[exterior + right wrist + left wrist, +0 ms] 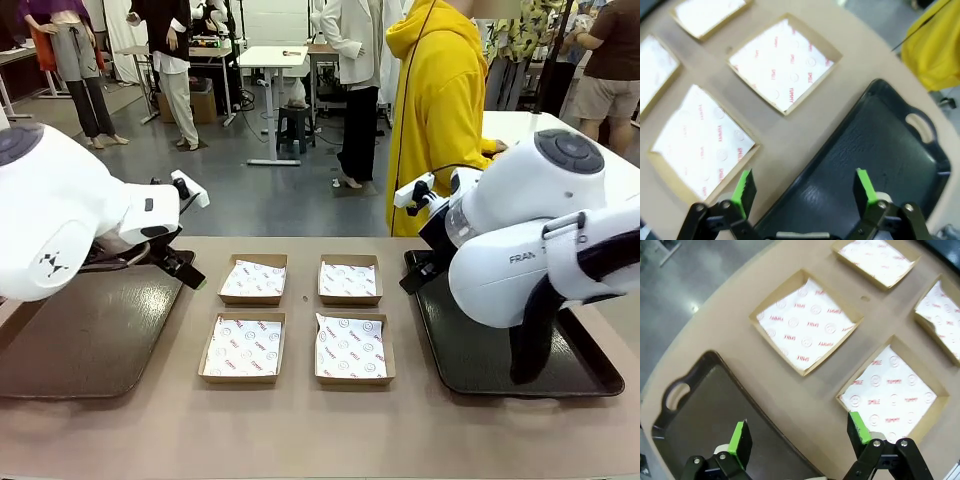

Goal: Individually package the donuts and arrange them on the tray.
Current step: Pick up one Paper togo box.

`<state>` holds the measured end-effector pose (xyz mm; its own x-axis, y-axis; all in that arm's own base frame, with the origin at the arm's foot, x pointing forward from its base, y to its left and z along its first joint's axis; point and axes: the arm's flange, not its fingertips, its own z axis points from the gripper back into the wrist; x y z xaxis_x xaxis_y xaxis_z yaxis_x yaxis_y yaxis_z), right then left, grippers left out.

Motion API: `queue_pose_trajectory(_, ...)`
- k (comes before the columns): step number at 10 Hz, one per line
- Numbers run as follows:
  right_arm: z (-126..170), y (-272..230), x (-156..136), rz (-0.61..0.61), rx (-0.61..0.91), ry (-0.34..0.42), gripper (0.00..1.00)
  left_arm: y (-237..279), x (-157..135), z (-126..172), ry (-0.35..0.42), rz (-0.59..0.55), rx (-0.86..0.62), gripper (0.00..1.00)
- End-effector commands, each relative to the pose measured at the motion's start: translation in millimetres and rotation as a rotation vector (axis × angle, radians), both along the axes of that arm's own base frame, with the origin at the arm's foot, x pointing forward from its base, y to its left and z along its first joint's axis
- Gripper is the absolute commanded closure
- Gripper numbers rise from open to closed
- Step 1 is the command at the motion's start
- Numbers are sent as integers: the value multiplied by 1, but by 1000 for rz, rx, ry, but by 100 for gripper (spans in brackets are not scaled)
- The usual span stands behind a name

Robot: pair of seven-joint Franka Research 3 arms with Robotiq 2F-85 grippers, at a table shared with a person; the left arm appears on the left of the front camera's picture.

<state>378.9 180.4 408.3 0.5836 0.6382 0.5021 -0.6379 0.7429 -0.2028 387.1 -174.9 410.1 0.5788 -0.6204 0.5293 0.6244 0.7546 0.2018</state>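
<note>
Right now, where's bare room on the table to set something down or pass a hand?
Widest bare table: the robot-side strip in front of the four boxes. A thinner strip runs behind them. The left tray is mostly bare; the right tray sits partly under the right arm. Between boxes the gaps are narrow.

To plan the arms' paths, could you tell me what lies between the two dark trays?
Four open paper-lined boxes sit there in a two-by-two block, with bare table between them, as the front view shows.
</note>
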Motion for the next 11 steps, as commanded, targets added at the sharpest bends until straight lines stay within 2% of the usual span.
queue_pose_trajectory(1, 0, -54, -111, 10, -47, 38, 0, 49, -114, -6, -3, 6, 65, 0)
queue_pose_trajectory(4, 3, -92, -171, -47, -110, 166, 0, 73, -161, -9, 140, -5, 115, 0)
queue_pose_trajectory(5, 2, -97, -183, -82, -81, 163, 0, 75, -175, -7, 130, 16, 106, 0)
queue_pose_trajectory(6, 1, -97, -185, -67, -66, 173, 0, 75, -181, -1, 116, 28, 116, 0)
queue_pose_trajectory(7, 1, -100, -172, -106, -152, 98, 0, 20, -53, 62, 143, 9, 120, 0)
queue_pose_trajectory(8, 95, -50, -86, -64, -101, 189, 0, 20, -53, 62, 143, 9, 120, 0)
queue_pose_trajectory(10, 95, -50, -86, -64, -101, 189, 0, 20, -53, 62, 143, 9, 120, 0)
queue_pose_trajectory(11, 105, -56, -95, -73, -116, 169, 0, 20, -53, 62, 143, 9, 120, 0)
